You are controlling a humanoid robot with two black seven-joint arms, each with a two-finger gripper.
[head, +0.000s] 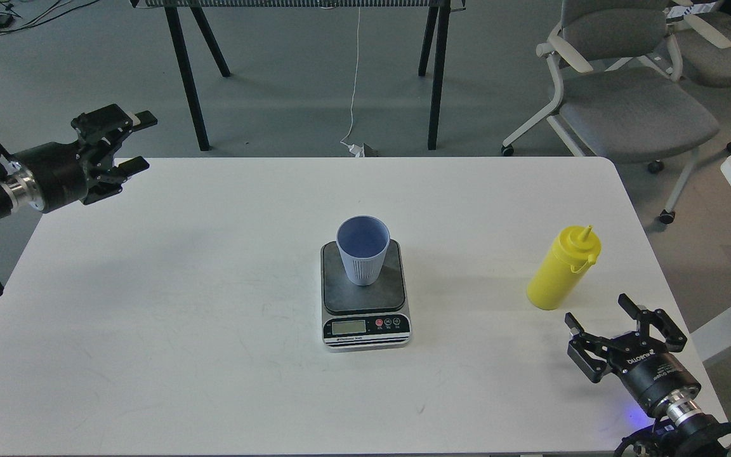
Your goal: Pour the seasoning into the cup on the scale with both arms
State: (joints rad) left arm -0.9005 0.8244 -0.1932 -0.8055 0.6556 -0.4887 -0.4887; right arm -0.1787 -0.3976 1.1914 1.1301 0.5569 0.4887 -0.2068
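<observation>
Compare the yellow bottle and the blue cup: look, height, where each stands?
The yellow bottle is closed by a pointed nozzle; the blue cup is open-topped. The bottle looks taller. The cup sits on the scale; the bottle stands on the bare table, near the right hand. Both are upright and unheld.

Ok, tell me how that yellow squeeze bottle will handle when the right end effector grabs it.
The yellow squeeze bottle looks like soft plastic, so its walls will probably give under a firm pinch. It is tall and narrow, so a sideways nudge could tip it. Its smooth round body might slip or roll if it falls.
</observation>
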